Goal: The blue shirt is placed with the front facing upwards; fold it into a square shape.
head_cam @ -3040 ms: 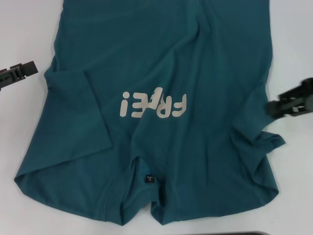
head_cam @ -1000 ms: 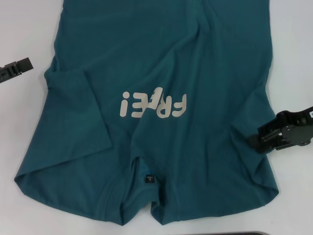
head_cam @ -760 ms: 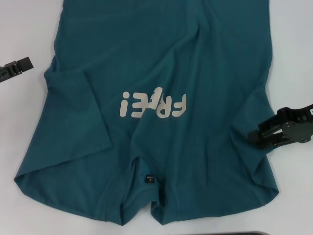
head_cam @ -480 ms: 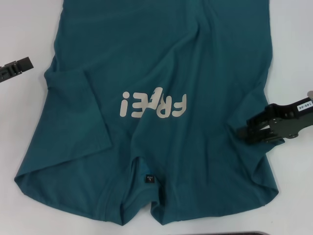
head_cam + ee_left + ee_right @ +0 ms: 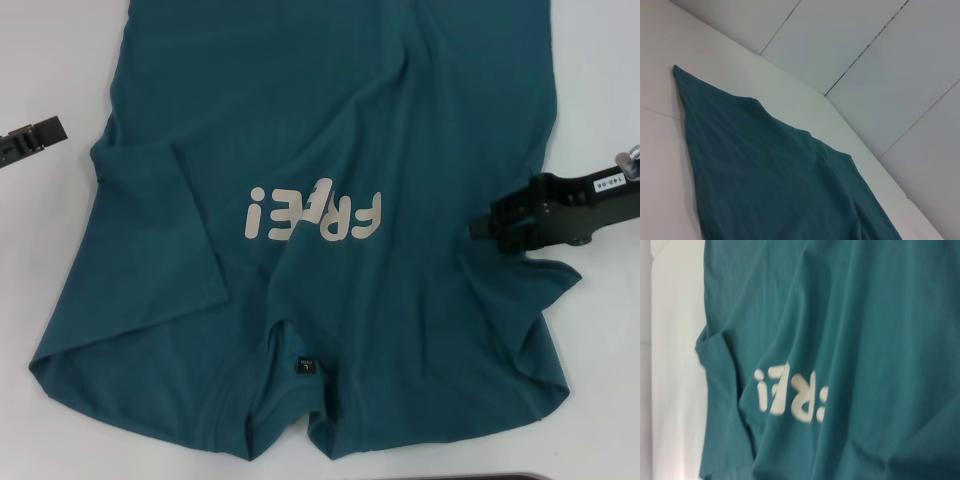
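A white surface fills the room in front of the robot, and nearly all of it is taken up by the blue shirt, spread front-up with its collar toward the robot and its hem running off the far edge of the head view. The cloth is not flat: long creases run down the middle of the body, the sleeve on the robot's left is folded inward over the chest, and the sleeve on the right is bunched under the arm there. Cream lettering sits across the chest, reading upside down from the robot's side. The right hand reaches in from the right edge, its dark tips over the shirt's right side, just beside the lettering; from here I cannot tell whether its fingers are apart or pinched on the fabric. The left hand hangs off the shirt above the bare surface at the left edge, and I cannot tell its state either. A small dark neck tag shows at the collar.
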